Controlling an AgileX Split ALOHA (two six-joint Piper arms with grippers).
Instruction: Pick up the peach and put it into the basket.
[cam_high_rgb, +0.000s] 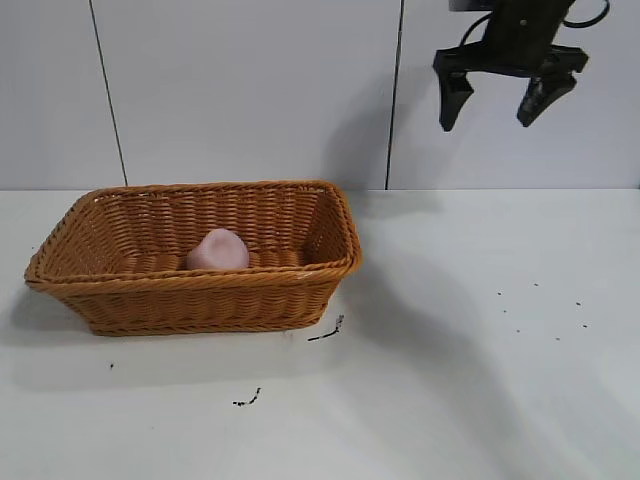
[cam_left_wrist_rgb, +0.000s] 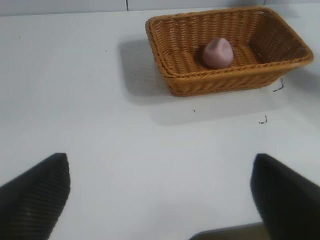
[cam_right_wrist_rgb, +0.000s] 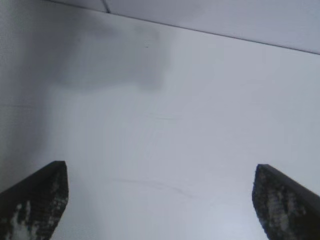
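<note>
The pale pink peach (cam_high_rgb: 218, 250) lies on the floor of the orange-brown wicker basket (cam_high_rgb: 200, 295), which stands on the white table at the left. Both also show in the left wrist view, the peach (cam_left_wrist_rgb: 218, 53) inside the basket (cam_left_wrist_rgb: 220, 85). My right gripper (cam_high_rgb: 492, 112) hangs high above the table at the upper right, open and empty, well away from the basket. In the right wrist view its gripper (cam_right_wrist_rgb: 160, 200) is open over bare table. My left gripper (cam_left_wrist_rgb: 160, 195) is open and empty, far from the basket, and does not show in the exterior view.
The white table (cam_high_rgb: 480, 380) stretches to the right and front of the basket. Small black marks (cam_high_rgb: 327, 332) lie on the table just by the basket's front corner, with more specks (cam_high_rgb: 540, 310) at the right. A pale panelled wall stands behind.
</note>
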